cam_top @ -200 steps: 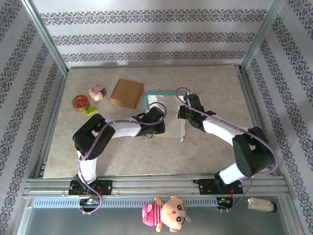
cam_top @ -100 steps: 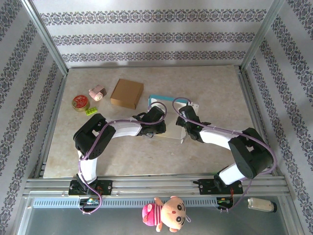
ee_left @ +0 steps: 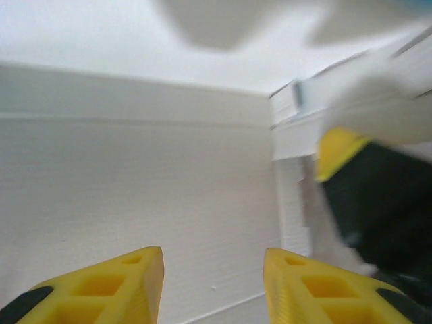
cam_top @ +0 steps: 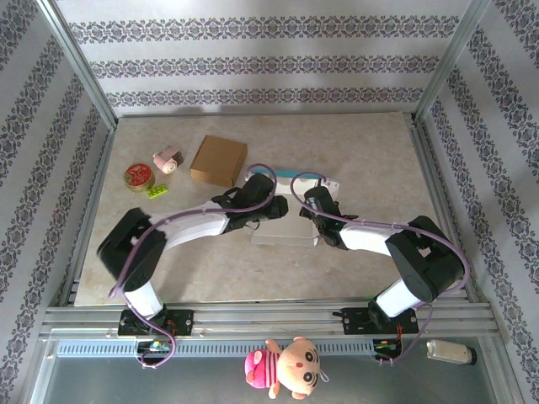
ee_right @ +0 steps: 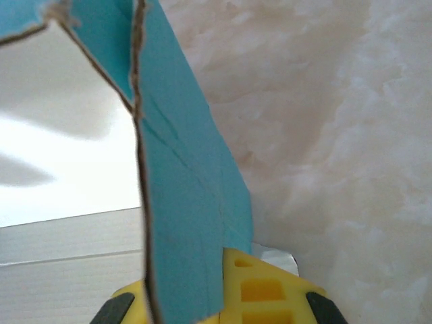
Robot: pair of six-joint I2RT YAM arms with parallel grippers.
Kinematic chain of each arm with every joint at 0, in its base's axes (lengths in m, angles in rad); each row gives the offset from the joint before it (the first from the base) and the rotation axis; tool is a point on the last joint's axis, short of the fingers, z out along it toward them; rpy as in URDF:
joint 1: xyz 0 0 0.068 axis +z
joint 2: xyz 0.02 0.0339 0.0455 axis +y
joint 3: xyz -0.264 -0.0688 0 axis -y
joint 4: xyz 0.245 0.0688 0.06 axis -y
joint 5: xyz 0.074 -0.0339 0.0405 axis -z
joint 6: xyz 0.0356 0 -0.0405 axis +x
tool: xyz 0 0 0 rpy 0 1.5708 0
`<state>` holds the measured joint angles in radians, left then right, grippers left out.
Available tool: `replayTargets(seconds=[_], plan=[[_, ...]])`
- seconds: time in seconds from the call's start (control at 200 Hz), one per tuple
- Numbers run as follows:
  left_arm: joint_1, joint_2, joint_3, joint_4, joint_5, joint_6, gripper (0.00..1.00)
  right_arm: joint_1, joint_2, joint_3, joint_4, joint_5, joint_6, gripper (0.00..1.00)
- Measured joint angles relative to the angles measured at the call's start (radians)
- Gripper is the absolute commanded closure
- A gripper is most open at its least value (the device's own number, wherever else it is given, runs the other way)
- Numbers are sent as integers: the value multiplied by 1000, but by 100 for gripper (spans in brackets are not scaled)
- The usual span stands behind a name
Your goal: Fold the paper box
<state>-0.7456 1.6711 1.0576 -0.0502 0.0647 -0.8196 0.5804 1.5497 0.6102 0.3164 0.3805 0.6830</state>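
Note:
The paper box (cam_top: 282,234), white inside and teal outside, lies mid-table with both arms meeting over it. My left gripper (cam_top: 274,206) hovers over its white corrugated floor (ee_left: 148,189). Its yellow fingertips (ee_left: 128,283) are open with nothing between them, midpoint (ee_left: 212,273). My right gripper (cam_top: 310,204) is shut on the box's teal flap (ee_right: 182,202), which stands upright between its yellow pads (ee_right: 263,290), midpoint (ee_right: 223,287). The right gripper's yellow and black finger (ee_left: 341,152) appears in the left wrist view beside an inner wall.
A brown cardboard box (cam_top: 219,160), a pink toy (cam_top: 168,159), a red tin (cam_top: 137,176) and a green brick (cam_top: 157,191) sit at the back left. A plush doll (cam_top: 285,366) and a bottle (cam_top: 450,351) lie below the table's front rail.
My left gripper has opened and let go of the box, and its arm has lifted it straight up. The right gripper has kept hold of the teal flap.

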Motion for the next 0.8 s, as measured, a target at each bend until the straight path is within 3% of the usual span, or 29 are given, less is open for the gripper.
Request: replayTargets(seconds=[0.135,0.26,0.46,0.65,0.715,0.799], plan=[[55,-170,-8,-39,-71,-24,41,0,0,0,0,0,-1,100],[151,-216,33,-100,-89,-22,36,0,0,0,0,0,-4,100],[314,-90,127,-169,23,-15,27,0,2,0,3,-2,-12,100],[331,72,192,-170,161,21,23,0,2,0,6,-7,-31,100],[330,111,212,-159,190,19,24,0,2,0,7,-8,-35,100],[341,126,224,-130,223,16,33,0,3,0,7,-7,-35,100]])
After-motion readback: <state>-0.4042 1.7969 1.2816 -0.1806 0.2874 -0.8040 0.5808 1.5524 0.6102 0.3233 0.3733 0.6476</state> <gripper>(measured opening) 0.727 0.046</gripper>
